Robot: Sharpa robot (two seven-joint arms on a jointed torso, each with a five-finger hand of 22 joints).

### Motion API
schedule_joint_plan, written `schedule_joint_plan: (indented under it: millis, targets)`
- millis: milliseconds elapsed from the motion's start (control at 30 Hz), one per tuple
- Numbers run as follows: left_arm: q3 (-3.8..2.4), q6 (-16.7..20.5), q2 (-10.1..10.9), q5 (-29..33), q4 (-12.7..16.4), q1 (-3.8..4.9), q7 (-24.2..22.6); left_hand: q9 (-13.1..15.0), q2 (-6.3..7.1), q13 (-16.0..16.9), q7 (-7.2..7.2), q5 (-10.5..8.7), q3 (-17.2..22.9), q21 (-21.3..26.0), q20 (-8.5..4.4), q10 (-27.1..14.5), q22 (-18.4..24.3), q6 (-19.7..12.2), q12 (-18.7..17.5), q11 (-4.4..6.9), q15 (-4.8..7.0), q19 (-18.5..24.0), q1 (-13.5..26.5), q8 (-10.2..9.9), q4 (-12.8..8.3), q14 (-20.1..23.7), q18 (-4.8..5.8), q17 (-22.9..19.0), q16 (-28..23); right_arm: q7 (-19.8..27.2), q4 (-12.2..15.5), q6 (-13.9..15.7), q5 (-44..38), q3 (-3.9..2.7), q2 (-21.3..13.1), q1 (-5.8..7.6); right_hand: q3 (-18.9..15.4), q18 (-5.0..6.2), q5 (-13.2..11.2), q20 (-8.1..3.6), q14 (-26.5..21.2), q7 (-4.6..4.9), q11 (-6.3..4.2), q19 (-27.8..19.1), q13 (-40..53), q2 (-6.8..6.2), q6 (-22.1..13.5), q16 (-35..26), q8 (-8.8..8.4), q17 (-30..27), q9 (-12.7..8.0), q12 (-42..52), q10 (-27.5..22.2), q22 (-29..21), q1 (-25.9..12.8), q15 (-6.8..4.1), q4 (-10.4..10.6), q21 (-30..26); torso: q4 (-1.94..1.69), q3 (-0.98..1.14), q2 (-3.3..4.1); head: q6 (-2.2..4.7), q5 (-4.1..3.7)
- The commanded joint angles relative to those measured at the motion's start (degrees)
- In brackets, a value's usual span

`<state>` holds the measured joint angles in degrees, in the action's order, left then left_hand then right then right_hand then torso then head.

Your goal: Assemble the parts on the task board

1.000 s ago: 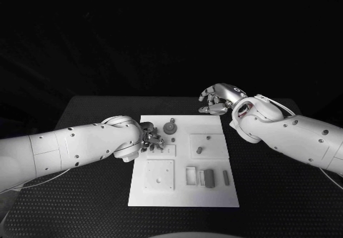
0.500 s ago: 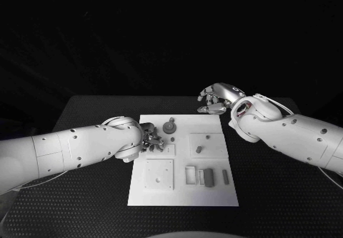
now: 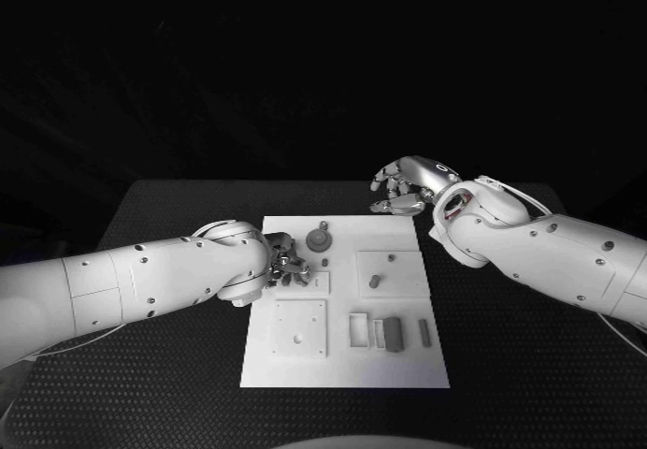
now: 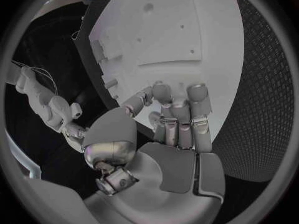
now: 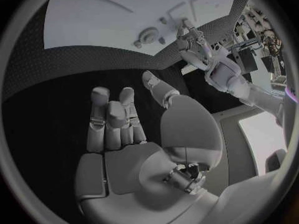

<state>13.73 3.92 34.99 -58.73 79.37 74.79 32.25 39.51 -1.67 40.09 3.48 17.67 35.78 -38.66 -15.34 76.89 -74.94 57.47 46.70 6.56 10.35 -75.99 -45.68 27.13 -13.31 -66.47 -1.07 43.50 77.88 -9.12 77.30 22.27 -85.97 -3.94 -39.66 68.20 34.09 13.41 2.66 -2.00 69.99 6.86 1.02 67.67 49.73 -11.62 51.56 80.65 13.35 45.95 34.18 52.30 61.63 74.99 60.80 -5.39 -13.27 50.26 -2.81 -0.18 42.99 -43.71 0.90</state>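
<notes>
Left hand (image 3: pixel 282 261) has its fingers (image 4: pixel 187 109) curled down over the left edge of the task board (image 3: pixel 344 369), bunched close together. Can't tell if there's actually anything pinched in there. Right next to those fingers, toward the board's far end, sits a round grey part (image 3: pixel 320 240) with a little stub on top.

Right hand (image 3: pixel 411 187) hangs off the board's far right corner over the black counter (image 3: pixel 162 210), fingers (image 5: pixel 109 117) loosely curled, nothing in them.

The board is a white plate with raised square blocks; a small peg (image 3: pixel 376 280) stands in one, and a few grey bars (image 3: pixel 393 334) lie near the front. Both white arms angle in from the sides, elbows out.
</notes>
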Motion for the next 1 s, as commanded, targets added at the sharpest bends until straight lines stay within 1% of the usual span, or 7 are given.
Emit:
schedule_joint_plan:
  millis: [33, 100, 200, 500, 733, 867, 1000]
  targets:
    - [-0.04, -0.76, -0.26, -1.46, -0.05, -0.09, 0.16, 2.75, -0.63, 0.14, -4.86, -0.47, -0.03, -0.37, -0.56, 0.12, -0.58, 14.24, 0.44, 0.33, 1.88, -1.13, -0.06, 1.24, 0.49, -1.34, -1.53, -0.07, 0.44, 0.49, 0.14, -0.86, 0.14, -0.02, -0.01, -0.02, -0.21, 1.59, 0.06, -0.36, -0.37, 0.73, 0.06, -0.08, 0.1, 0.41, 0.03, -0.21, -0.09, 0.1, 0.07, -0.08, -0.53, 0.67, 0.06, 0.18, -0.08, -0.28, 0.02, 0.0, 0.02, -0.04, 0.05]
    - [-0.04, -0.84, -0.3, -1.53, -0.04, -0.13, 0.12, 2.88, -0.49, 0.19, -4.9, -1.05, -0.06, -0.41, -0.56, 0.13, -0.64, 14.27, 0.52, 0.36, 1.92, -1.18, 0.0, 1.27, 0.63, -1.36, -1.57, -0.1, 0.54, 0.51, 0.14, -0.86, 0.15, -0.02, -0.02, -0.02, -0.22, 1.59, 0.06, -0.35, -0.37, 0.73, 0.06, -0.09, 0.1, 0.44, 0.03, -0.21, -0.09, 0.1, 0.07, -0.08, -0.54, 0.67, 0.03, 0.18, -0.06, -0.28, 0.02, -0.01, 0.0, -0.02, -0.02]
    - [-0.04, -0.88, -0.36, -1.58, -0.05, -0.15, 0.26, 2.96, -0.34, 0.21, -4.92, -1.3, -0.06, -0.43, -0.55, 0.12, -0.67, 14.27, 0.56, 0.38, 1.94, -1.19, 0.01, 1.27, 0.72, -1.36, -1.59, -0.13, 0.58, 0.51, 0.17, -0.98, 0.16, -0.02, -0.02, -0.02, -0.23, 1.59, 0.06, -0.35, -0.37, 0.73, 0.06, -0.09, 0.1, 0.46, 0.03, -0.21, -0.09, 0.1, 0.08, -0.08, -0.54, 0.67, 0.01, 0.18, -0.06, -0.28, 0.01, -0.01, -0.02, -0.04, 0.0]
    - [-0.04, -1.02, -0.56, -2.11, -0.5, -0.18, 0.33, 3.11, -0.33, 0.29, -4.98, -1.48, -0.03, -0.51, -0.56, 0.21, -0.73, 14.39, 0.7, 0.43, 1.99, -1.3, 0.01, 1.35, 0.91, -1.43, -1.62, -0.14, 0.73, 0.56, 0.16, -1.03, 0.17, -0.02, 0.01, -0.03, -0.26, 1.59, 0.06, -0.34, -0.38, 0.73, 0.06, -0.1, 0.11, 0.49, 0.04, -0.21, -0.1, 0.1, 0.08, -0.08, -0.54, 0.68, -0.01, 0.18, -0.06, -0.29, 0.04, -0.01, 0.01, -0.06, 0.14]
    - [-0.04, -0.99, -0.48, -2.64, -0.7, -0.19, 0.37, 3.31, -0.36, 0.4, -5.09, -1.51, 0.01, -0.64, -0.53, 0.38, -0.82, 14.59, 0.91, 0.48, 2.04, -1.44, -0.05, 1.49, 1.04, -1.55, -1.64, -0.14, 0.96, 0.55, 0.14, -1.07, 0.17, -0.02, 0.01, -0.04, -0.27, 1.59, 0.06, -0.34, -0.38, 0.73, 0.06, -0.1, 0.12, 0.52, 0.03, -0.2, -0.1, 0.11, 0.08, -0.08, -0.55, 0.69, -0.01, 0.18, -0.07, -0.29, 0.07, 0.01, 0.01, -0.11, 0.13]
    - [-0.04, -1.05, -0.42, -2.65, -0.73, -0.19, 0.43, 3.37, -0.46, 0.42, -5.12, -1.49, 0.06, -0.67, -0.49, 0.43, -0.85, 14.64, 0.95, 0.46, 2.03, -1.46, -0.12, 1.52, 1.05, -1.58, -1.62, -0.16, 1.01, 0.55, 0.14, -1.1, 0.17, -0.02, 0.04, -0.05, -0.28, 1.59, 0.06, -0.34, -0.39, 0.73, 0.06, -0.11, 0.12, 0.52, 0.03, -0.2, -0.11, 0.11, 0.08, -0.07, -0.55, 0.69, -0.01, 0.18, -0.07, -0.29, 0.04, 0.0, 0.02, -0.09, -0.01]
    - [-0.04, -1.08, -0.49, -2.65, -0.76, -0.19, 0.44, 3.39, -0.52, 0.42, -5.13, -1.48, 0.08, -0.68, -0.48, 0.44, -0.85, 14.64, 0.95, 0.46, 2.03, -1.46, -0.14, 1.52, 1.05, -1.58, -1.61, -0.16, 1.02, 0.53, 0.22, -1.27, 0.18, -0.02, 0.04, -0.05, -0.29, 1.59, 0.06, -0.33, -0.39, 0.73, 0.06, -0.11, 0.13, 0.53, 0.04, -0.2, -0.11, 0.11, 0.08, -0.07, -0.55, 0.69, -0.03, 0.18, -0.07, -0.29, 0.05, 0.05, 0.01, -0.1, 0.0]
